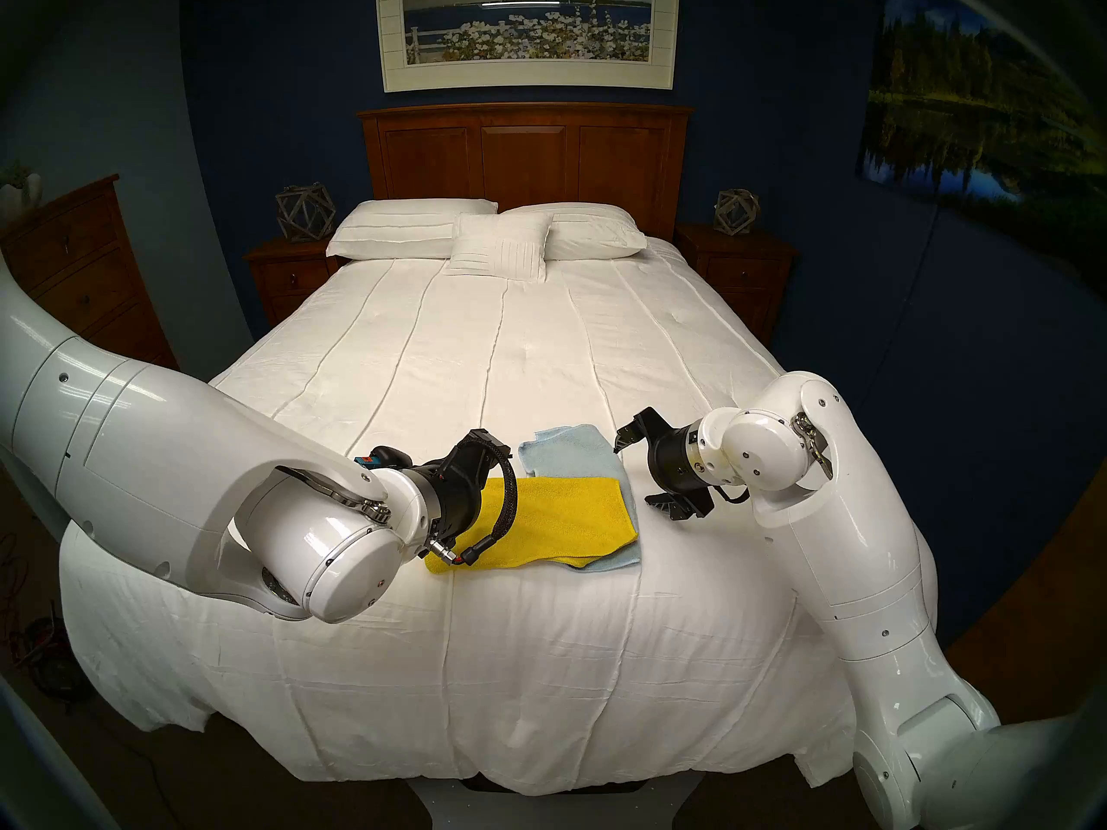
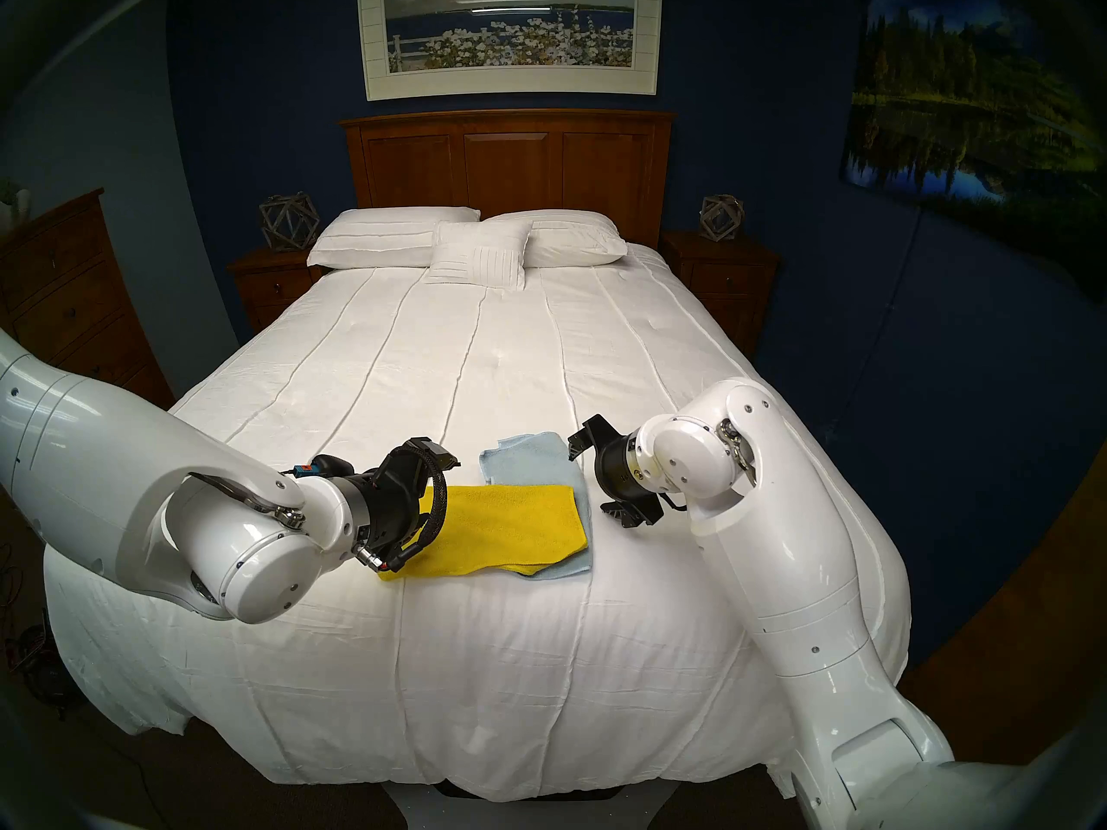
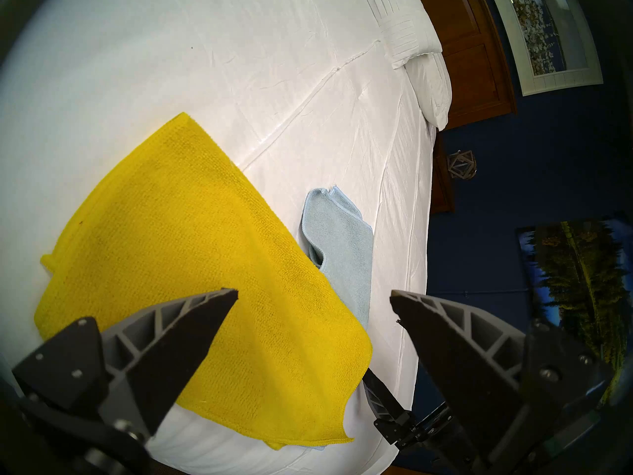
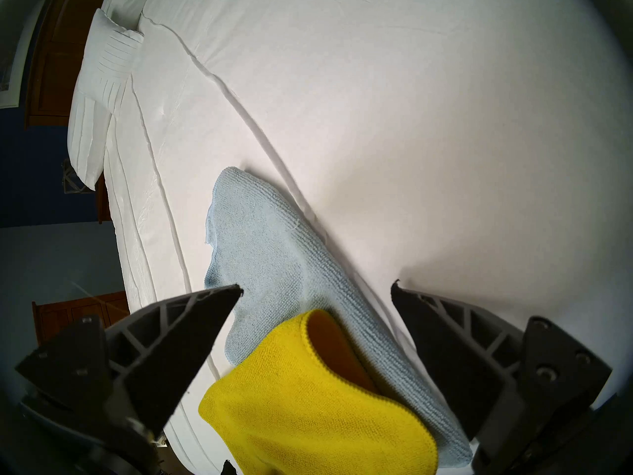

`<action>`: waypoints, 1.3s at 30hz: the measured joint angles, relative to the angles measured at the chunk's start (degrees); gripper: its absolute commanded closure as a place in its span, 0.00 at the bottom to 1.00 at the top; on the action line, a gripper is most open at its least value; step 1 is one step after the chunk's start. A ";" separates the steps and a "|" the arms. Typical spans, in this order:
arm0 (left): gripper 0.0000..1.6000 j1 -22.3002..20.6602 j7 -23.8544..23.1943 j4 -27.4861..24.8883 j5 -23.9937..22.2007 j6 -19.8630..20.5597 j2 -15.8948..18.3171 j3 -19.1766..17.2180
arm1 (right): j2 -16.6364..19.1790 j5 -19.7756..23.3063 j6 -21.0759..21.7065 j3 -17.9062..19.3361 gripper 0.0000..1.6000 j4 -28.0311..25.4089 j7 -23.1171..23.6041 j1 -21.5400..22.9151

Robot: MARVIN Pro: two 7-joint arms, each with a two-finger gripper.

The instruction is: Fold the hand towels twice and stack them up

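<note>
Yellow towel lies below the spread, empty left pincer.

We see our right end effector with its two dark fingers spread wide apart and nothing between them, above the white bedspread. Below lies the light blue towel, and the yellow towel rests on its near part, one edge curled up. White pillows sit by the bed's head edge.
</note>
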 measured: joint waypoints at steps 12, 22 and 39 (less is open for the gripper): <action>0.00 0.05 0.03 -0.01 0.00 0.00 0.00 0.00 | 0.08 0.35 2.38 -0.74 0.00 -1.91 1.36 -0.29; 0.00 0.06 0.06 -0.01 0.01 0.00 0.00 0.00 | -0.10 0.83 4.02 -1.60 0.00 0.34 2.75 -0.10; 0.00 0.08 0.08 -0.01 0.03 -0.01 0.00 0.00 | -0.41 1.07 5.29 -1.91 0.00 0.44 4.08 0.58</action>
